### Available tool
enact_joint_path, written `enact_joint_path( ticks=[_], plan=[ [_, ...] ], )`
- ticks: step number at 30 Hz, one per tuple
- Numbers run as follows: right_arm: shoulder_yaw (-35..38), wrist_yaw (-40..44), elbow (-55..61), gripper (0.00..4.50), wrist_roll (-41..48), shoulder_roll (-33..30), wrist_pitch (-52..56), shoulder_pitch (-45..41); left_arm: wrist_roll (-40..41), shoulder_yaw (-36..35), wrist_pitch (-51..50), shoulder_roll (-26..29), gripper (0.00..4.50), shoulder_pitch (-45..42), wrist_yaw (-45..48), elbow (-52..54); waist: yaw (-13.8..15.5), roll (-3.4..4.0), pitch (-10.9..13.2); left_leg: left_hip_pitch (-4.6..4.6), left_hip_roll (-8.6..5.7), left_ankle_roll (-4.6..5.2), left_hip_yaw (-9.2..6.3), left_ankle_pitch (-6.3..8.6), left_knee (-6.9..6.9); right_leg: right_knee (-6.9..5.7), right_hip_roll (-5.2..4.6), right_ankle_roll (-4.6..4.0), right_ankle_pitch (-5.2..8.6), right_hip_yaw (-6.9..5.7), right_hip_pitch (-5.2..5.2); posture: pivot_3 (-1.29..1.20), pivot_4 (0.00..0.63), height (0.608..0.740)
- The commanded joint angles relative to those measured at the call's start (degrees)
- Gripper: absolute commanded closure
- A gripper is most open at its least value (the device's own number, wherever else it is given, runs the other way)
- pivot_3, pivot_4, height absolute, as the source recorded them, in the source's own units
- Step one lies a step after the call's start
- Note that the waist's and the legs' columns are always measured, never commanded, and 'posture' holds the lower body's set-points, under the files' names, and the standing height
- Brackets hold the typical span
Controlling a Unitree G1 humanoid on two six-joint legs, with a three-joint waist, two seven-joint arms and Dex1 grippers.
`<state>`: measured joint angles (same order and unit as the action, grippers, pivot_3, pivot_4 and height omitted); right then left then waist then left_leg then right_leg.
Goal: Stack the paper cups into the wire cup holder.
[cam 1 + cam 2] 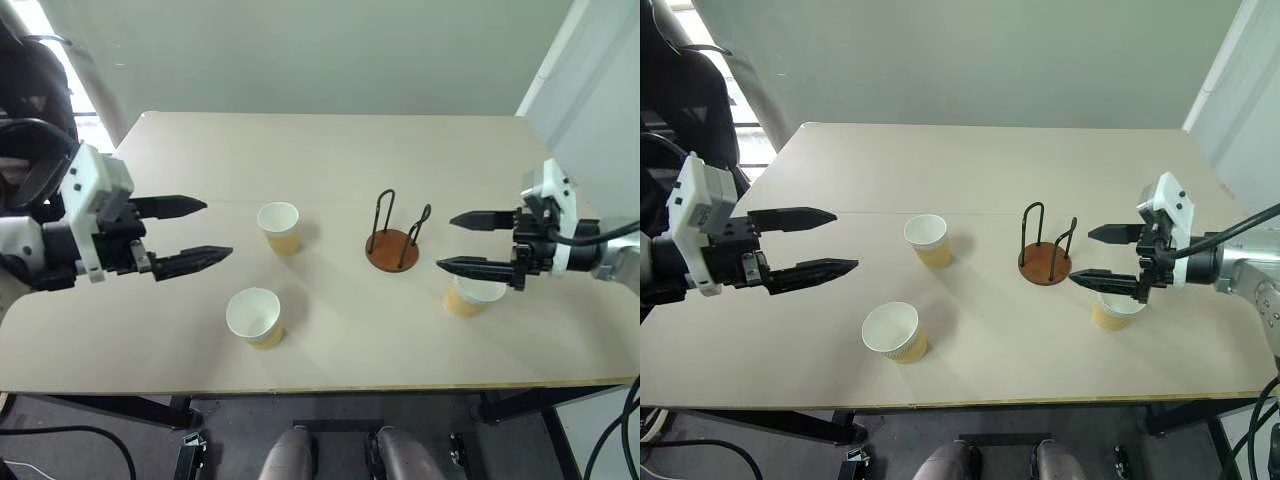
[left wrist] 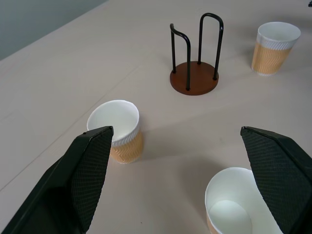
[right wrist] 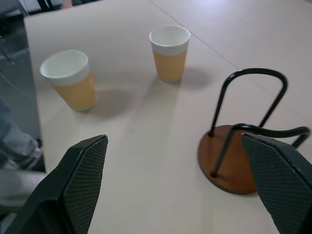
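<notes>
Work surface: pale beige rectangular table (image 1: 330, 150) with a faint seam across its middle; grey-green wall behind it, black cables at the near floor corners.
Wire cup holder (image 1: 393, 248): round reddish-brown wooden disc with two upright black wire loops; stands empty, right of table centre.
Cup, centre (image 1: 279, 227): tapered paper cup, tan-yellow ribbed outside, white rim and inside; upright, left of the holder and well apart from it.
Cup, near left (image 1: 254, 317): same kind, upright, nearer the front edge than the centre cup, apart from it.
Cup, right (image 1: 472, 296): same kind, upright, just beside the holder on its right and nearer the front edge.
Left gripper (image 1: 195, 233): black fingers spread wide, nothing between them; hovers above the table's left part, pointing toward the two left cups, touching neither.
Right gripper (image 1: 458, 242): fingers spread wide, empty; hovers above the right cup, pointing toward the holder.
Obstructions: the lower right finger crosses the right cup's rim in both head views, covering part of it.
Cut off: in the left wrist view the near left cup is clipped at the frame edge and partly behind a finger.
</notes>
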<state>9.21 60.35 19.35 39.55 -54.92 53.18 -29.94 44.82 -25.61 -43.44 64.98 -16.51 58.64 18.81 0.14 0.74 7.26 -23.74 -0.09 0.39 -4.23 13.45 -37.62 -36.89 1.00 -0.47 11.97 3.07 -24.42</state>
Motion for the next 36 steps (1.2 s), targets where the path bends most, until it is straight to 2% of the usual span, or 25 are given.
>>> enact_joint_path(
  ticks=[1,7,12,20,32,36],
  plan=[
    [3.06,0.28,0.13,0.0,1.75,-1.9,-0.14,-1.48,0.45,-0.63,0.79,0.18,0.03,-1.64,0.14,0.43,0.02,0.0,0.0,-0.01,0.0,0.0,0.0,0.0,0.0,0.0,0.0,0.01,0.0,0.01,0.0,0.0,0.15,0.74],
    [2.09,0.69,-0.52,0.0,2.02,-2.56,-1.33,-1.9,1.07,-1.15,0.07,-0.02,0.03,-1.65,0.0,1.0,0.01,0.0,0.0,-0.01,0.01,0.01,0.0,0.02,0.04,0.0,0.02,0.03,0.01,0.03,-0.03,0.0,0.15,0.74],
    [-4.75,-2.18,-0.27,0.0,-3.92,-3.56,-1.19,-1.96,1.33,-1.9,-0.39,-0.11,0.03,-0.91,-0.27,1.59,-0.01,-0.02,-0.01,-0.01,0.01,0.01,0.0,0.02,0.03,0.0,0.03,0.04,0.0,0.03,-0.03,0.0,0.15,0.74],
    [-14.32,-13.02,-1.27,0.0,-9.14,4.58,5.62,-6.85,3.97,-2.28,-1.72,-0.81,0.03,-0.99,-1.08,4.13,-0.1,-0.03,-0.02,0.0,0.02,0.06,0.01,0.0,0.0,-0.03,0.03,0.4,-0.22,0.04,-0.04,0.0,0.15,0.74],
    [-18.76,-17.82,-6.46,0.0,-13.99,11.22,8.37,-10.54,5.53,-4.61,-2.87,-0.68,0.03,1.43,-3.33,7.05,-0.09,-0.04,-0.02,-0.06,0.05,0.1,0.03,0.07,0.01,-0.01,0.03,0.52,-0.38,0.04,-0.14,0.0,0.15,0.74],
    [-19.0,-19.47,-9.33,0.0,-15.53,15.32,6.86,-12.17,6.14,-5.34,-3.12,-0.83,0.03,1.71,-3.92,7.76,-0.13,-0.03,-0.02,-0.05,0.07,0.1,0.04,0.07,0.03,-0.04,0.04,0.49,-0.4,0.03,-0.18,0.0,0.15,0.74]
  ],
)
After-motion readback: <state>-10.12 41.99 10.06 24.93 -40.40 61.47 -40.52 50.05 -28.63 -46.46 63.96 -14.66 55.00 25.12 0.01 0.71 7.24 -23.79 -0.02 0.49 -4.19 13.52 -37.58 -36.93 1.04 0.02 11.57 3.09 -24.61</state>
